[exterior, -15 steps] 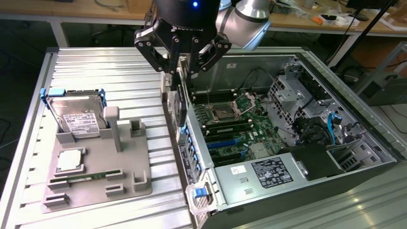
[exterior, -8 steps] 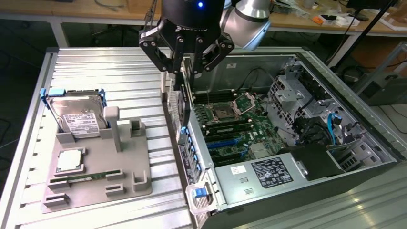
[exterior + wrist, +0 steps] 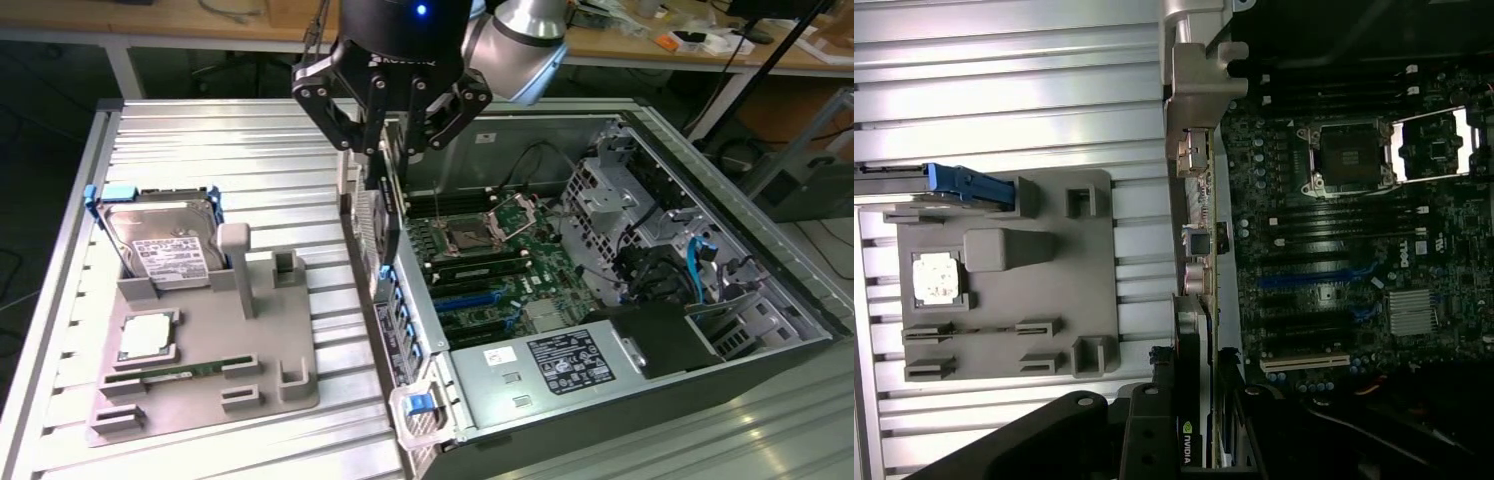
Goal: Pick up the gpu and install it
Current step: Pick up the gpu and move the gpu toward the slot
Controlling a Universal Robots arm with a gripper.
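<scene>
The ribbed metal table (image 3: 200,130) carries a grey parts holder (image 3: 287,335) and, apparently, an open computer case (image 3: 534,135) beside it.

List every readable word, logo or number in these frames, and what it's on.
"NVIDIA": on the black gpu card with silvery bracket.
Silver hard drive: its white label carries print, too small to read.
Grey power supply box: its black-and-white labels are too small to read.
Green motherboard: "DELL"; other white markings, too blurred to read.
</scene>
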